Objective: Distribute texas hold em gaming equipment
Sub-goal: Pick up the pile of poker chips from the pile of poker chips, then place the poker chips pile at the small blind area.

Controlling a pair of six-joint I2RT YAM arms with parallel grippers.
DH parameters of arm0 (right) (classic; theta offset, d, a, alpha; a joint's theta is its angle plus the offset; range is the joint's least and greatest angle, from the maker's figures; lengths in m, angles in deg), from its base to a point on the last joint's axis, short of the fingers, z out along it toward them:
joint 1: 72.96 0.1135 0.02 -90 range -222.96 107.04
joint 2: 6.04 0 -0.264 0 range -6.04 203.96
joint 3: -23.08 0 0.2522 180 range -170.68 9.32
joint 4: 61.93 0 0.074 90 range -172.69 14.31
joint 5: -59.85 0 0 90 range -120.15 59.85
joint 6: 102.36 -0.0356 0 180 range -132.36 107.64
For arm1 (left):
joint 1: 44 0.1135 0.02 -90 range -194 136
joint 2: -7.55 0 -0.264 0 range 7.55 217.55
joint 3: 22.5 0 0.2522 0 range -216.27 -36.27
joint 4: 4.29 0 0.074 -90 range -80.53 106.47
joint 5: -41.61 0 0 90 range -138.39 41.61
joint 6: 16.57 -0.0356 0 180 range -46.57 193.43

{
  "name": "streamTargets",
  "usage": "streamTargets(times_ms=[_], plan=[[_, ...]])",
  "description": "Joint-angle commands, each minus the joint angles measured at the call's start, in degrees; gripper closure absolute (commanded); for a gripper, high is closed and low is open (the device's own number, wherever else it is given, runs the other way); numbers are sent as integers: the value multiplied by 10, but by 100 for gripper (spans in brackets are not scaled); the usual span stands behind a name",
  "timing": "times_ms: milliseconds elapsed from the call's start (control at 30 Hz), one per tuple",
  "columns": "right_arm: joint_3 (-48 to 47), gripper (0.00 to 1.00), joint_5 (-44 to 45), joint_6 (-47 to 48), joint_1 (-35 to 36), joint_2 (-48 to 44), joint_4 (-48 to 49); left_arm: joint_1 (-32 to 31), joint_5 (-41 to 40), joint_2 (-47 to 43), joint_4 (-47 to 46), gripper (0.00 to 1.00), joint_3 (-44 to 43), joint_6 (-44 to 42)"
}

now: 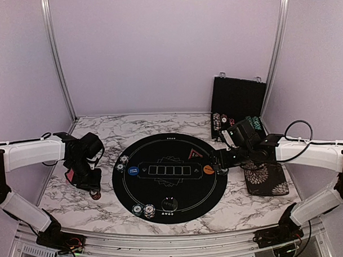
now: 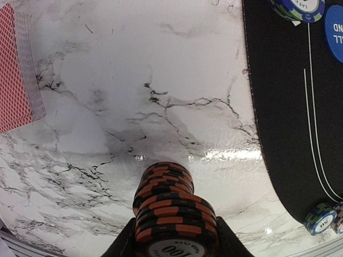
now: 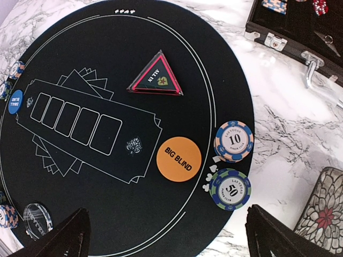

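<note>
My left gripper is shut on a stack of orange-and-black poker chips, its far end at the marble left of the round black mat. Red-backed cards lie further left. My right gripper is open and empty above the mat's right edge. Under it are the orange "big blind" button, a "10" chip stack and a "50" chip stack. The blue button, a dark round button and more chip stacks sit on the mat.
A black-and-red "all in" triangle lies on the mat. The open black chip case stands at the back right. The floral black pad lies right of the mat, under my right arm. Walls close in on three sides.
</note>
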Motion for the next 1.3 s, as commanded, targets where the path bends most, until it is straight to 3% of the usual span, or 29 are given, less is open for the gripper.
streamTargets(times_ms=[0,1267], plan=[[-6,1,-4,-5,-6,-11,9,1,-6,2,23,62,-26,-7],[12,2,-1,-6,-13,-42,-10,-43,11,243,-39,62,-210,-42]])
